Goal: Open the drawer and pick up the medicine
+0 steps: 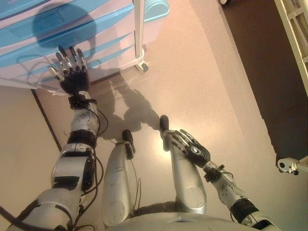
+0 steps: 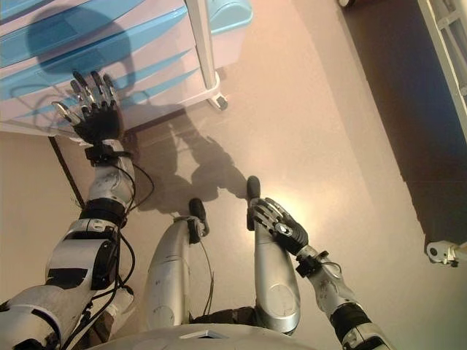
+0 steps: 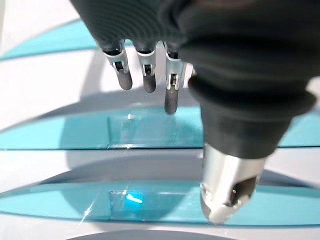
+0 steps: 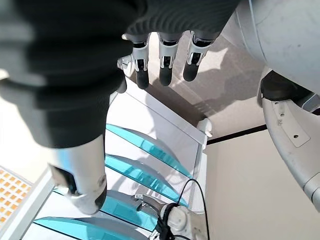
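Observation:
A white drawer cabinet (image 1: 110, 48) with translucent blue drawer fronts (image 1: 72, 29) stands ahead at the upper left. All drawers look shut. No medicine shows in any view. My left hand (image 1: 72, 72) is raised in front of the lower drawers with its fingers straight and spread, holding nothing; its fingertips (image 3: 145, 82) hover just off a blue drawer front (image 3: 150, 132). My right hand (image 1: 192, 149) hangs low, open and empty; its fingers (image 4: 165, 70) are relaxed.
The cabinet stands on a caster wheel (image 1: 142, 66) on a beige floor. A dark floor strip (image 1: 260, 57) runs along the right. A white frame (image 1: 296, 33) stands at the far right, and another caster (image 1: 288, 165) shows at the right edge.

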